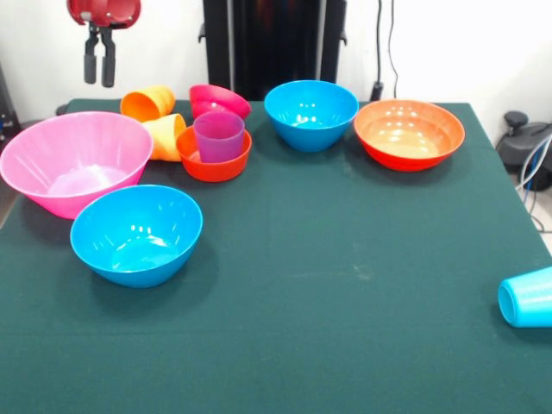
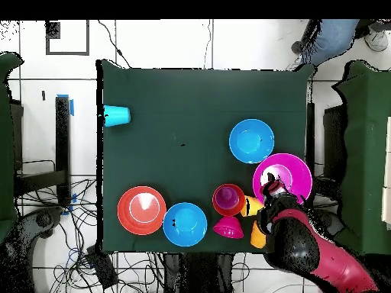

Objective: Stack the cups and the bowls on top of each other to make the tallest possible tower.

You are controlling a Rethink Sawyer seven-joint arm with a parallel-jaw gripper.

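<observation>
My gripper (image 1: 99,67) hangs high over the table's back left corner, above the large pink bowl (image 1: 52,185), open by a narrow gap and empty. In the overhead view the gripper (image 2: 271,188) overlaps the pink bowl (image 2: 295,164). The purple cup (image 1: 218,135) stands upright in the small orange bowl (image 1: 214,166). Behind them a magenta bowl (image 1: 218,100) lies tipped. An orange cup (image 1: 148,102) and a yellow-orange cup (image 1: 166,135) lie on their sides. One blue bowl (image 1: 136,233) sits in front, another (image 1: 310,112) at the back. Beside that one is the orange-red bowl (image 1: 409,134).
A light blue cup (image 1: 526,297) lies on its side at the right table edge, far from the others (image 2: 117,116). A person's legs (image 2: 328,38) show beyond the table's far side in the overhead view. Cables lie on the floor around the table.
</observation>
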